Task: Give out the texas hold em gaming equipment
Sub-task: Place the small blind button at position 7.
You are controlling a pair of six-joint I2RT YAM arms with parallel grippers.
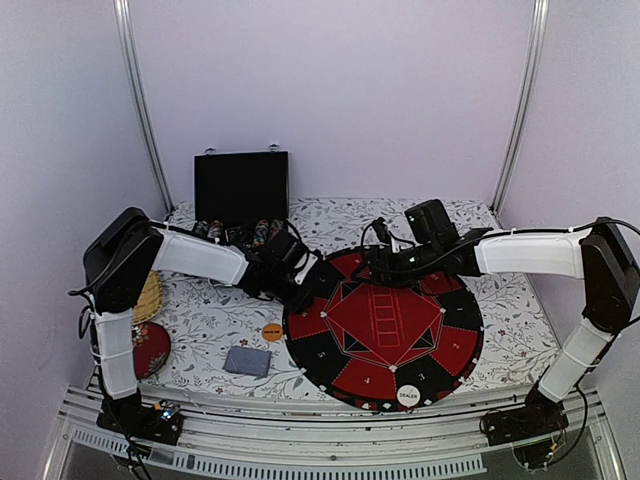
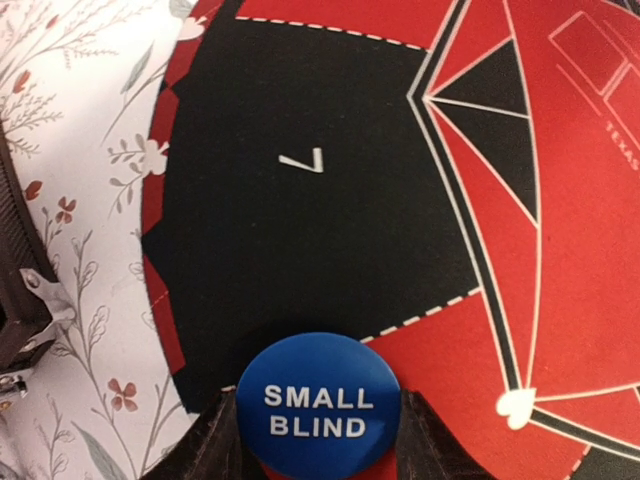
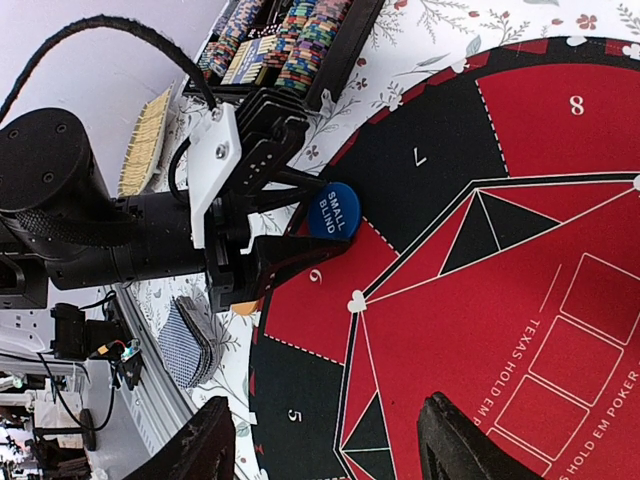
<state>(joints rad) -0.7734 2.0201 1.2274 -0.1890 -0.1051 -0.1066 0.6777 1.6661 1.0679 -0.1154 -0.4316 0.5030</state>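
A blue SMALL BLIND button [image 2: 320, 385] sits between the fingers of my left gripper [image 2: 320, 440], which is shut on its edges. It hangs over the mat's [image 1: 455, 340] left rim, on the line between seats 6 and 7. The right wrist view shows the same button [image 3: 333, 210]. My right gripper [image 3: 335, 440] is open and empty above the mat's upper middle [image 1: 372, 262]. A white DEALER button [image 1: 408, 395] lies on the mat's near edge. An orange button [image 1: 272, 331] and a folded grey-blue cloth lie on the cloth to the mat's left.
The open black chip case [image 1: 240, 185] stands at the back left with rows of striped chips [image 3: 290, 40]. A red round cushion [image 1: 150, 348] and a yellow woven piece [image 1: 150, 297] lie by the left arm. Metal rails run along the near edge.
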